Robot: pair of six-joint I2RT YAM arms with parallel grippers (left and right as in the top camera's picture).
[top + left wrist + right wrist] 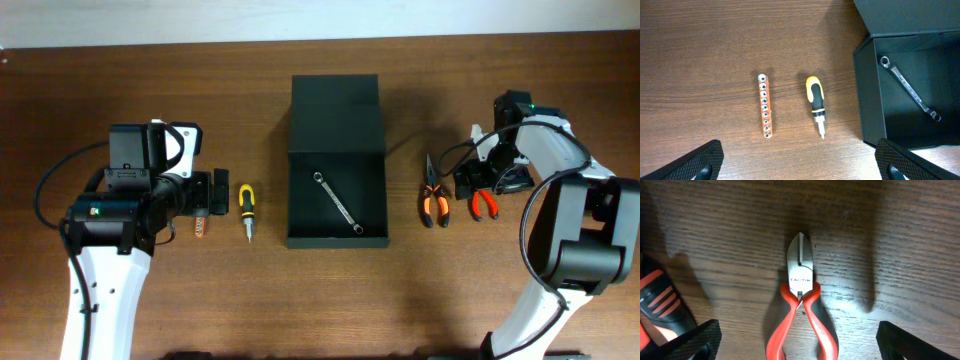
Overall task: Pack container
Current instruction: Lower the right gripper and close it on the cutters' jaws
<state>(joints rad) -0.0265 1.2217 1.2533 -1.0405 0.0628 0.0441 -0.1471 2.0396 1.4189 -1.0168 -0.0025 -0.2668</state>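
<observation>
The container (337,110), a dark square box with its flap lid folded back, stands mid-table; its near wall (867,95) shows in the left wrist view. A silver wrench (337,202) (910,90) lies inside it. Left of the box lie a yellow-and-black screwdriver (246,208) (816,102) and an orange bit holder (199,228) (765,106). My left gripper (220,193) (800,162) hovers open above them, holding nothing. My right gripper (488,190) (800,342) is open low over red-handled cutters (485,204) (801,300), a finger on either side of the handles, not touching.
Orange-and-black pliers (432,200) (660,305) lie between the box and the cutters. Cables run along both arms. The table's back edge meets a pale wall strip (320,20).
</observation>
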